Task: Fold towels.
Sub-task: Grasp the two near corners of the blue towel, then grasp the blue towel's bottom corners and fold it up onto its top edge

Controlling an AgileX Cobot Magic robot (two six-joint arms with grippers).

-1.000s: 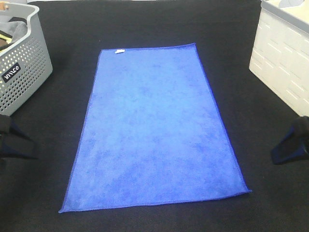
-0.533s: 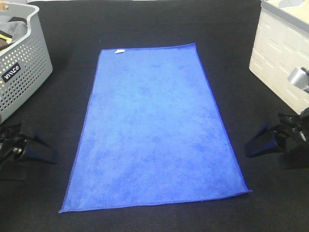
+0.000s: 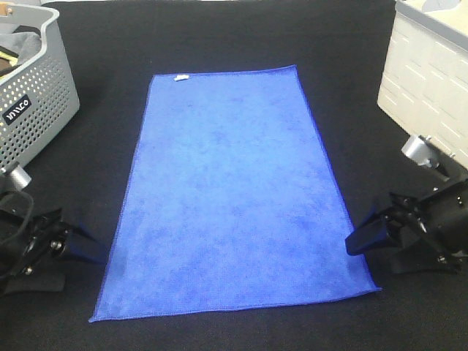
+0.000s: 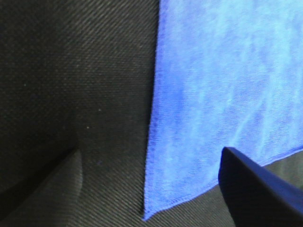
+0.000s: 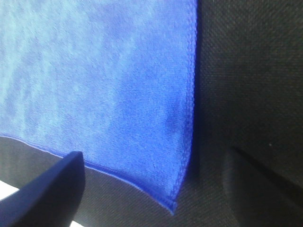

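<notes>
A blue towel (image 3: 234, 190) lies spread flat on the black table, its long sides running away from me, with a small white tag at its far left corner. My left gripper (image 3: 86, 251) is open and empty, low beside the towel's near left corner. In the left wrist view (image 4: 151, 189) that corner (image 4: 150, 208) lies between the two fingers. My right gripper (image 3: 357, 240) is open and empty beside the near right edge. In the right wrist view (image 5: 156, 189) the near right corner (image 5: 173, 204) lies between its fingers.
A grey perforated basket (image 3: 36, 95) with cloth in it stands at the far left. A white crate (image 3: 428, 80) stands at the far right. The black table cloth (image 3: 234, 36) surrounds the towel.
Both arms have come in from the frame's sides toward the towel's near corners. The towel has not moved.
</notes>
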